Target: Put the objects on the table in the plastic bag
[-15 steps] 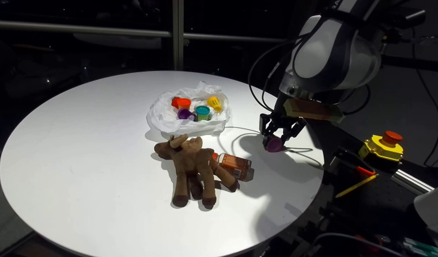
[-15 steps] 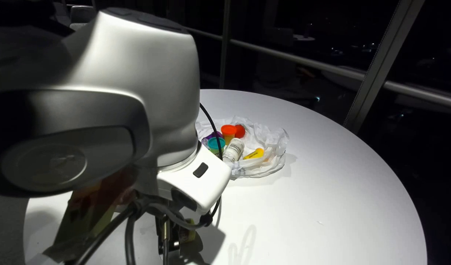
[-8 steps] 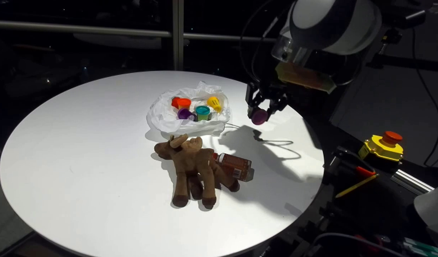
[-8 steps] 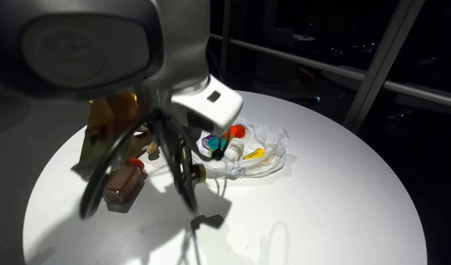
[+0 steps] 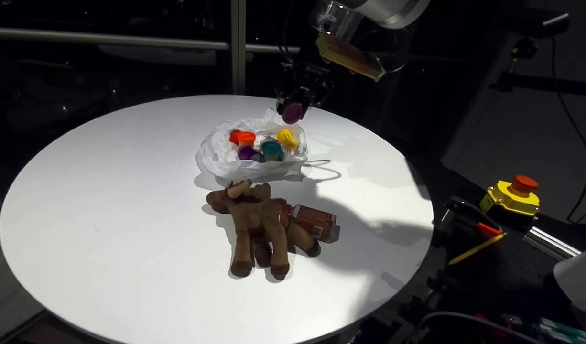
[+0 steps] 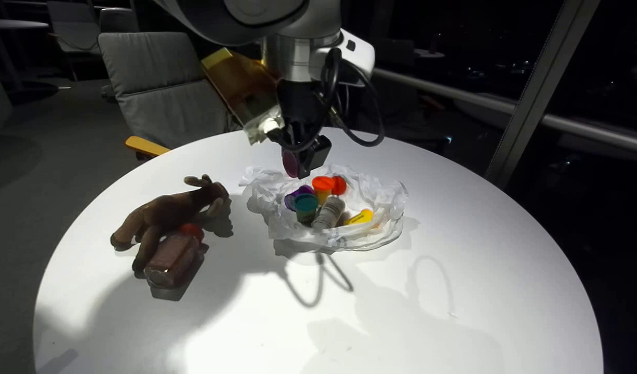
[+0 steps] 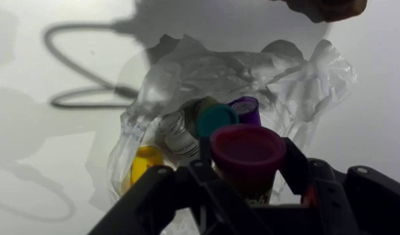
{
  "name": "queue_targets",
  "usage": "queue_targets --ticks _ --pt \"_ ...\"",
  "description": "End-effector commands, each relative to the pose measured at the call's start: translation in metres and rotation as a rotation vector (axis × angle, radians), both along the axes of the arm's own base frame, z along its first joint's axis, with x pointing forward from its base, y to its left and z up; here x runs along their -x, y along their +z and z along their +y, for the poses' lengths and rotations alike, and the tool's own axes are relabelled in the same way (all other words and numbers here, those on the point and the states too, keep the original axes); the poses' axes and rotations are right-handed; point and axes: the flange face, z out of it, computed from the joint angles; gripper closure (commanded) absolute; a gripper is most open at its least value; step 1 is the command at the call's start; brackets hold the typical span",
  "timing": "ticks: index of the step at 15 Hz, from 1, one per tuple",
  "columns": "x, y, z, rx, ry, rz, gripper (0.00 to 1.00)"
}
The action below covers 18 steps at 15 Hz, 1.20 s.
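"So, what has the end effector (image 7: pixel 247 156) got?"

"A magenta-lidded tub (image 7: pixel 249 148), pinched between its fingers."

"Where is the tub?"

"In the air; the wrist view shows it over the white plastic bag (image 5: pixel 245 170)."

"And inside the bag?"

"A teal-lidded tub (image 7: pixel 217 119), a purple tub (image 7: pixel 247 111), a white bottle (image 7: pixel 182 138) and an orange-lidded tub (image 6: pixel 323 186), close together."

"Then the rest of the surface (image 5: pixel 106 215)?"

"A toy moose (image 5: pixel 255 216), with a red-capped bottle (image 5: pixel 318 220) lying just beside its legs."
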Motion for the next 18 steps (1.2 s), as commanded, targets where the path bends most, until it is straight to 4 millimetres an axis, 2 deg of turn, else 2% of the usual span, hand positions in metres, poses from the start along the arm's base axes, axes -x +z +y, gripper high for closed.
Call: queue_targets --ticks 1,5,6,8,11,12,13,16,18 --pt "-0.057 -0.012 -0.016 -0.060 -0.014 -0.069 0.72" --pt "-0.089 -0.032 -0.035 -0.119 -0.063 -0.074 0.72" --pt "-0.093 -0.040 -0.030 -0.128 -0.078 -0.071 0.72" --pt "-0.099 -0.051 -0.033 -0.137 -0.090 -0.063 0.72" --pt "-0.102 -0.067 -0.027 -0.156 -0.081 -0.044 0.72" --pt "-0.103 -0.068 -0.025 -0.162 -0.080 -0.045 0.24" --pt "-0.103 -0.068 -0.023 -0.163 -0.078 -0.044 0.21" --pt "-0.101 -0.053 -0.018 -0.174 -0.070 -0.061 0.01" --pt "-0.099 -0.036 -0.018 -0.193 -0.076 -0.079 0.00"
